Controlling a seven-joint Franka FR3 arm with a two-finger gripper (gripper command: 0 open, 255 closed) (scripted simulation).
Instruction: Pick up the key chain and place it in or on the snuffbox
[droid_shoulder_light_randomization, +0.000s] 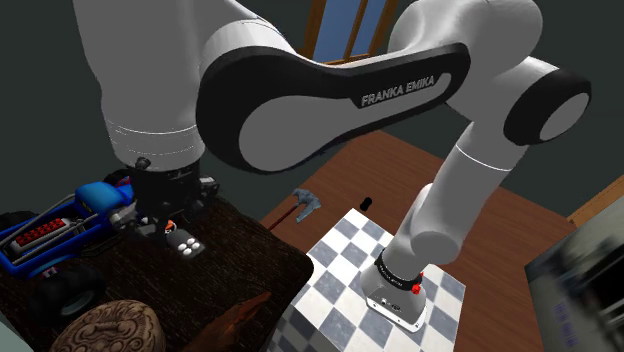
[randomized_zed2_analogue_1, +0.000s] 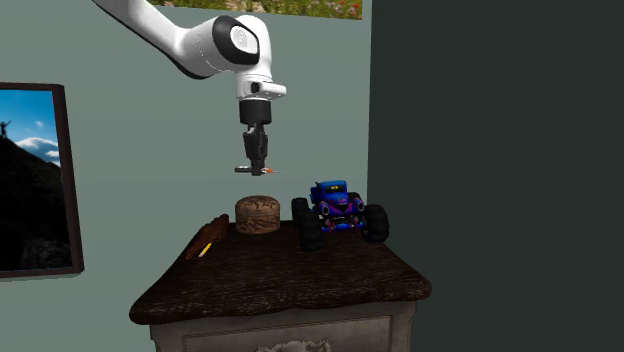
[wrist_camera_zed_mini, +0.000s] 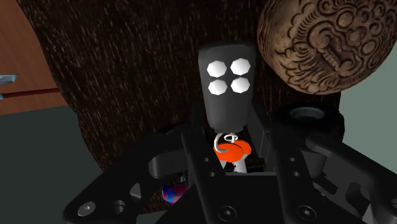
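— Has the gripper (randomized_zed2_analogue_1: 257, 165) got the key chain (randomized_zed2_analogue_1: 247, 170)?

— Yes. The jaws are closed on it, at the end with the orange tag (wrist_camera_zed_mini: 233, 151). The black fob (wrist_camera_zed_mini: 226, 86), with four white buttons, sticks out past the fingertips.

— So it's off the table (randomized_zed2_analogue_1: 300, 285)?

— Clear off it. It's in the air above the dark top, touching nothing but the gripper.

— And the snuffbox (randomized_zed2_analogue_1: 257, 214)?

— It's round and brown with a carved lid, and it stands near the table's edge by the wall, about midway along. In the second exterior view the gripper hangs above it. In the wrist view the snuffbox sits off to one side of the fob, so I can't tell whether the key chain is straight over it.

— What's next to it?

— A blue truck (randomized_zed2_analogue_1: 338, 208) with big black wheels, just beside the snuffbox, toward the corner by the dark wall. A brown thing (randomized_zed2_analogue_1: 205, 240) lies at the opposite edge; I can't make out what it is.
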